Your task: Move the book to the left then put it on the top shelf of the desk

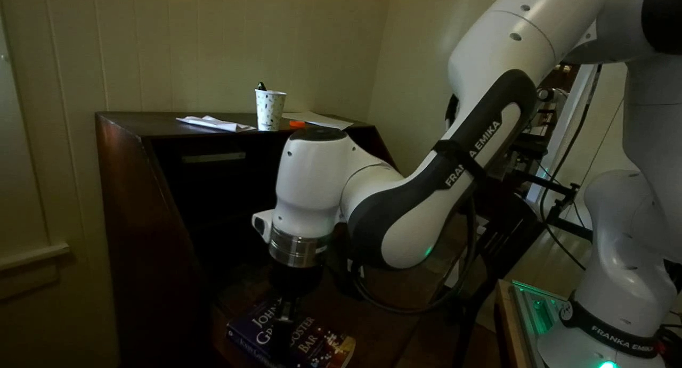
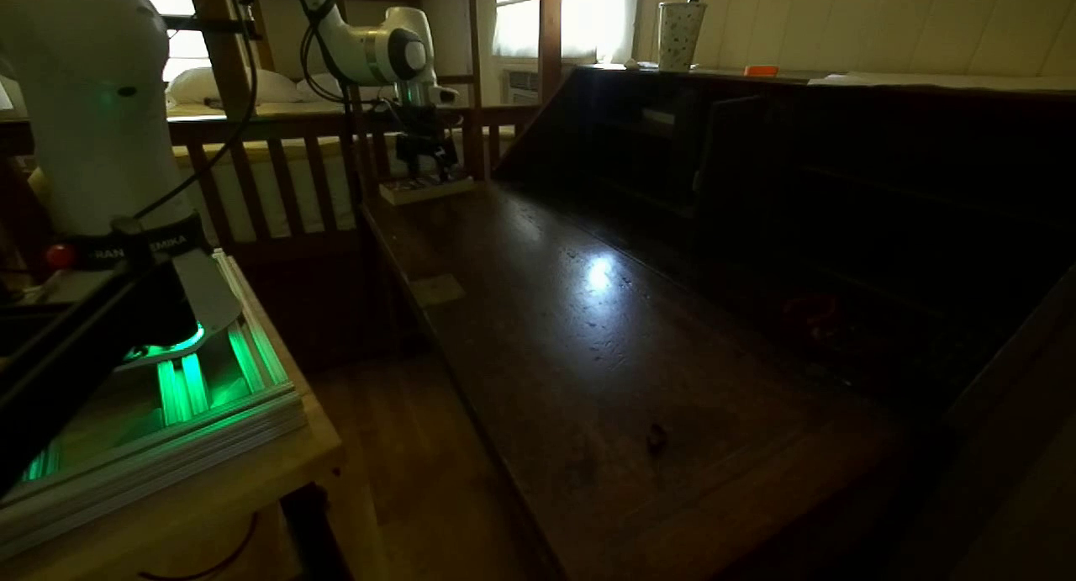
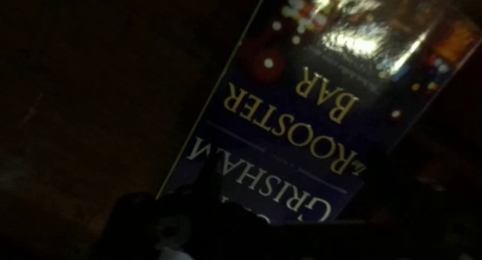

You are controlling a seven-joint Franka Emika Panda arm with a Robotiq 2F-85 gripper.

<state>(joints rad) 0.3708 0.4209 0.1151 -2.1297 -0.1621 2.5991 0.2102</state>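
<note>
Desk (image 2: pixel 538 329) runs under and up past the gripper (image 2: pixel 429 176), which sits over one end. Top shelf (image 1: pixel 146 120) is well above tool height. Gripper jaws spread wide, nothing clamped (can't tell if they touch the cover). Book (image 3: pixel 293 109) is flat on the desk directly under the tool, title side up. Paper sheet (image 1: pixel 319 119), folded white paper (image 1: pixel 213 124), patterned cup (image 1: pixel 270 109), orange item (image 2: pixel 761 71): all on the shelf, higher than the tool and well apart from it.
</note>
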